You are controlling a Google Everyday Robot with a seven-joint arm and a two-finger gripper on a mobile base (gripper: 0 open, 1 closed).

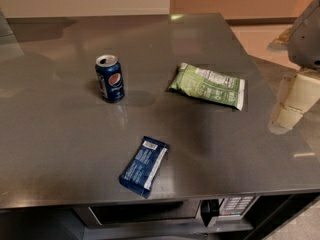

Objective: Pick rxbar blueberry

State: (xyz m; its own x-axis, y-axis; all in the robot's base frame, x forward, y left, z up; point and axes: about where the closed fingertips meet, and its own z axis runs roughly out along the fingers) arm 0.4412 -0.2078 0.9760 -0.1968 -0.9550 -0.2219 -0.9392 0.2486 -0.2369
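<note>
while gripper hangs far right | flat rxbar blueberry | glossy table

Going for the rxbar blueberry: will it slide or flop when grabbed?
The rxbar blueberry lies flat on the glossy counter, so a sideways nudge would probably skate it. It looks thin, filled and unbent: likely light and fairly stiff. Flat, so it should not roll. The gripper is at the counter's right edge, well away from it.

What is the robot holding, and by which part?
Nothing. The gripper hangs at the right edge of the table, apart from the bar, can and bag resting on it.
</note>
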